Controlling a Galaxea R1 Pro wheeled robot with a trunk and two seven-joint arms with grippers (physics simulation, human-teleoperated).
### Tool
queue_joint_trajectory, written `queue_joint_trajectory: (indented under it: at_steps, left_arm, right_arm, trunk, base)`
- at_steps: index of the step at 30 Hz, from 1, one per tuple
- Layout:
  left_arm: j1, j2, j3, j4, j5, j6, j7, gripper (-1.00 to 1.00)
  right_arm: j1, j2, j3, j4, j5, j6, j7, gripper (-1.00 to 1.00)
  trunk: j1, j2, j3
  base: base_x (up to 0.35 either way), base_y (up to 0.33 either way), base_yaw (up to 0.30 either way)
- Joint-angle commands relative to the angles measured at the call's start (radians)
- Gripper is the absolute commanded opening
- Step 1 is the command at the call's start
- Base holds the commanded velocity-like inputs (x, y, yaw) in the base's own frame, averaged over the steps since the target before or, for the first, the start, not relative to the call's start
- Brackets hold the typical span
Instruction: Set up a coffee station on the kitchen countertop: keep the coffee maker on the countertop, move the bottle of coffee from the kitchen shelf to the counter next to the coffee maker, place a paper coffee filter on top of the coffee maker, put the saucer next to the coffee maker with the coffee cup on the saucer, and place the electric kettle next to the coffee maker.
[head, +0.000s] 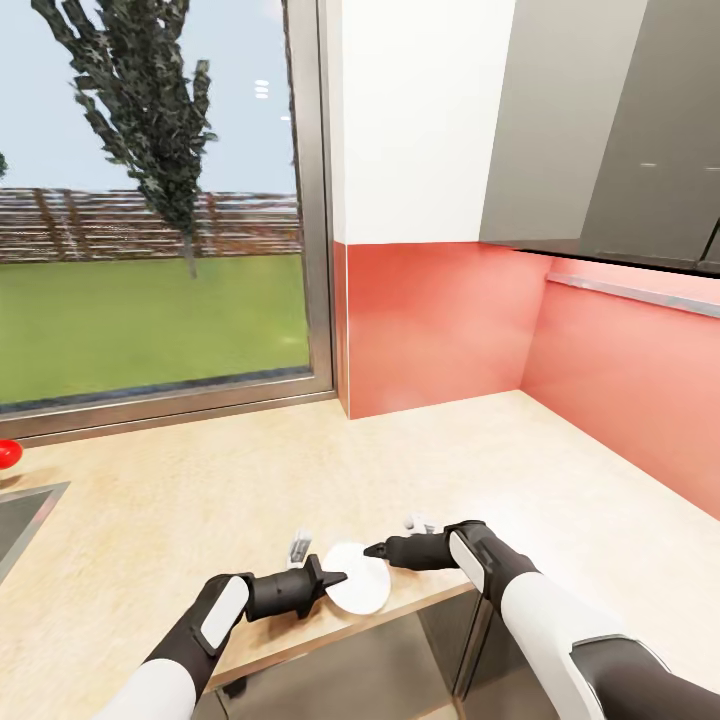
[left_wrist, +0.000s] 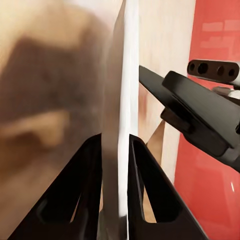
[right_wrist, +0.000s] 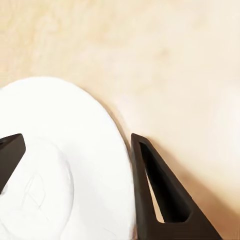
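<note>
The saucer (head: 360, 580), a small round white plate, sits low over the kitchen countertop (head: 300, 480) near its front edge. My left gripper (head: 338, 578) is shut on the saucer's left rim. In the left wrist view the plate (left_wrist: 125, 100) shows edge-on between the two black fingers (left_wrist: 90, 185). My right gripper (head: 375, 549) is open at the saucer's far right side. In the right wrist view its fingers (right_wrist: 155, 185) stand wide apart with the white plate (right_wrist: 75, 150) between them, one finger close beside the rim. Whether the saucer rests on the counter or hangs just above it is unclear.
A steel sink (head: 20, 520) cuts into the counter at the far left, with a red round thing (head: 8, 453) behind it. A large window (head: 150, 250) backs the counter. Red backsplash (head: 440, 320) forms a corner, with grey wall cupboards (head: 600, 130) above on the right.
</note>
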Motion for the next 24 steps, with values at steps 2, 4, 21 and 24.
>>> queue_joint_trajectory:
  at_steps: [2,4,21,24]
  left_arm:
    - [-0.003,0.000,0.005,0.001,-0.021,0.000,-0.005,-1.00]
    - [-0.008,0.004,0.006,0.000,-0.020,0.008,-0.005,-1.00]
    - [-0.001,0.129,0.009,-0.172,0.023,0.134,-0.148,-1.00]
    - [-0.001,0.134,0.006,-0.172,0.027,0.131,-0.167,-1.00]
  right_arm:
    - [0.000,0.000,0.015,0.018,-0.003,0.011,-0.001,1.00]
    - [0.000,0.000,0.013,0.012,-0.004,0.011,-0.001,1.00]
    - [0.000,-0.074,0.002,-0.422,-0.005,0.013,-0.008,1.00]
    - [0.000,-0.079,0.002,-0.440,-0.006,0.013,-0.006,1.00]
  trunk:
    - [0.001,-0.002,-0.003]
    - [0.001,-0.002,-0.003]
    - [0.001,-0.002,-0.003]
    - [0.001,-0.002,-0.003]
  base:
    - [0.000,0.000,0.000]
    - [0.000,0.000,0.000]
    - [0.000,0.000,0.000]
    - [0.000,0.000,0.000]
